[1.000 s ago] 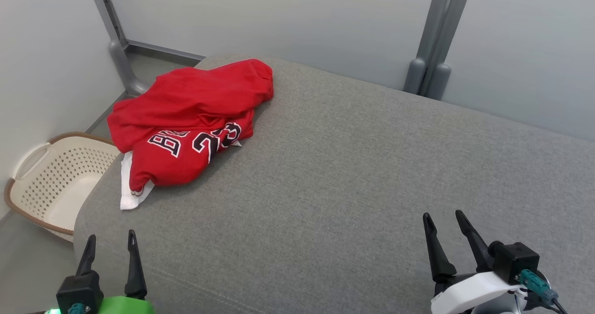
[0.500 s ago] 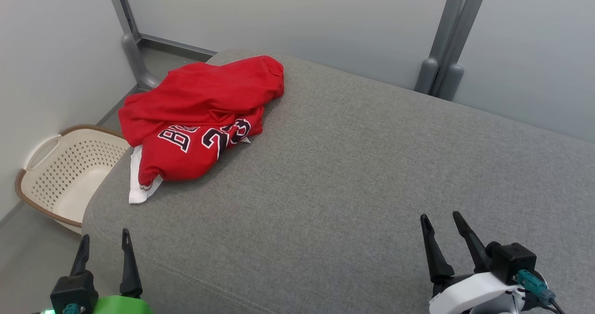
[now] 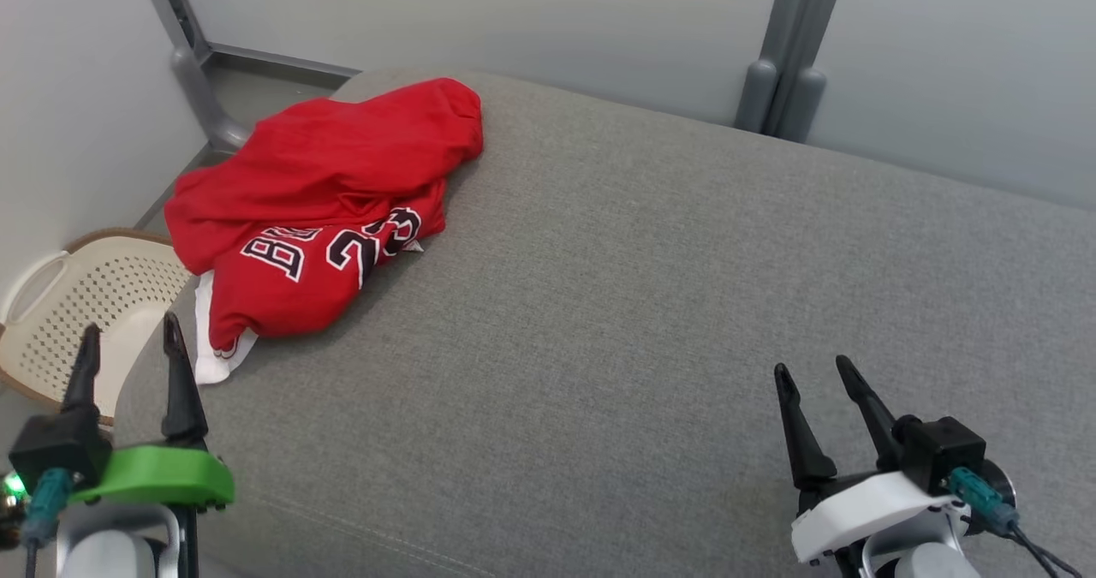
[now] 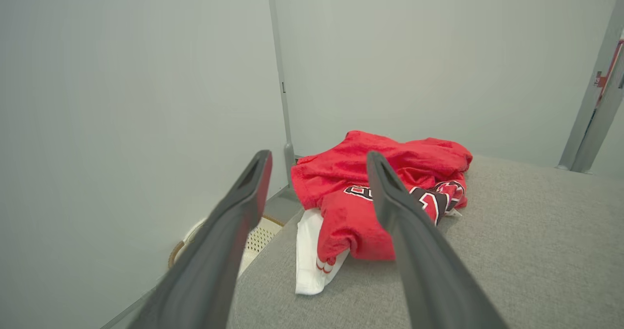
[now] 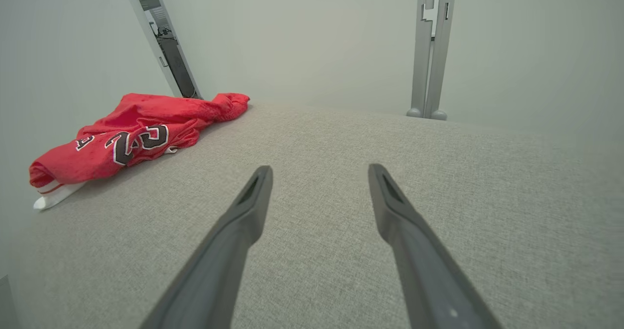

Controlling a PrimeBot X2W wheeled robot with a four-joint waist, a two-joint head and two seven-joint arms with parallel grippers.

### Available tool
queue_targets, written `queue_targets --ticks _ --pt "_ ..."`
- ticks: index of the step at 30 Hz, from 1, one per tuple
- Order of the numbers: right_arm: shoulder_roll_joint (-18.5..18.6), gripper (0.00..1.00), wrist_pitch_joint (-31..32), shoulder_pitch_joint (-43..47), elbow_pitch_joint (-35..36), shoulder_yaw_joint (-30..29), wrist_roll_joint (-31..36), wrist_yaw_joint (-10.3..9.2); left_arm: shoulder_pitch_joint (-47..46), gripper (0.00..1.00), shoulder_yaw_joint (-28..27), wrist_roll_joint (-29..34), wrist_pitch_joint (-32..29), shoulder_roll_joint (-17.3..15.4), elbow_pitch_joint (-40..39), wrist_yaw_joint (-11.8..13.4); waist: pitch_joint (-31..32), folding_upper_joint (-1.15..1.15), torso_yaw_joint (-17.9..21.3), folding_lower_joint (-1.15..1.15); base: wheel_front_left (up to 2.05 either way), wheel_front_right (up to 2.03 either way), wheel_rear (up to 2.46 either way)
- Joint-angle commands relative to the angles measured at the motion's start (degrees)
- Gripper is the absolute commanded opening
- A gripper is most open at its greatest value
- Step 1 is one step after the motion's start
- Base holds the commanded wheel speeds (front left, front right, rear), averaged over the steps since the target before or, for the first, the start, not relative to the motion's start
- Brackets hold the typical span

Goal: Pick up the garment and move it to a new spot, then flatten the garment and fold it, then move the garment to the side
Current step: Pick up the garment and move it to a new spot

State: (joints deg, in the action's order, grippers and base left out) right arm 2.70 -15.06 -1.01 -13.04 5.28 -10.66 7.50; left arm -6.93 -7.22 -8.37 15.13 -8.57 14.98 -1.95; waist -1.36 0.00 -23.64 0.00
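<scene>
Garment (image 3: 325,210) lay crumpled on the far left corner of the cushion (image 3: 642,304), untouched, our left gripper (image 3: 128,325) and right gripper (image 3: 812,366) both spread wide and empty, so we judged every step was yet to do.

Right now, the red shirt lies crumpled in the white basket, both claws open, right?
No: the red shirt lies crumpled on the grey cushion, not in the white basket; the head view shows it, and the left claw and right claw are open.
</scene>
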Motion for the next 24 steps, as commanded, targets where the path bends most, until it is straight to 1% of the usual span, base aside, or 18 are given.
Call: queue_targets --ticks 1,5,10,17,19,24 --pt "0.46 1.0 -0.18 -1.07 0.34 -0.69 0.74 -0.02 -2.53 1.0 -0.1 -0.66 0.04 -0.6 -0.11 -0.26 -3.84 0.0 3.52 0.0 0.0 0.0 0.0" --pt "1.22 1.0 -0.18 -2.9 1.41 -2.09 1.97 -0.02 -8.43 1.0 -0.14 -1.0 0.04 -1.53 0.43 -1.03 -8.13 0.0 6.89 0.0 0.0 0.0 0.0" --pt "2.1 1.0 -0.17 -4.99 3.35 -3.87 2.34 -0.02 -16.77 1.0 0.07 -1.5 0.02 -3.57 1.98 -1.91 -13.72 0.0 11.14 0.0 0.0 0.0 0.0" --pt "3.08 1.0 -0.18 -7.23 5.72 -5.72 2.65 -0.02 -29.16 1.0 -0.32 -2.59 -1.78 -8.15 5.58 -2.93 -20.04 0.0 16.32 0.0 0.0 0.0 0.0" --pt "3.27 1.0 -0.18 -7.95 6.64 -6.39 2.65 -0.02 -32.98 1.0 -0.7 -2.92 -2.62 -9.95 7.11 -3.14 -21.66 0.0 17.62 0.0 0.0 0.0 0.0" --pt "3.39 1.0 -0.18 -8.82 9.0 -8.22 2.98 -0.02 -40.4 1.0 -1.06 -4.02 -4.63 -12.86 11.1 -3.57 -24.96 0.0 20.31 0.0 0.0 0.0 0.0"
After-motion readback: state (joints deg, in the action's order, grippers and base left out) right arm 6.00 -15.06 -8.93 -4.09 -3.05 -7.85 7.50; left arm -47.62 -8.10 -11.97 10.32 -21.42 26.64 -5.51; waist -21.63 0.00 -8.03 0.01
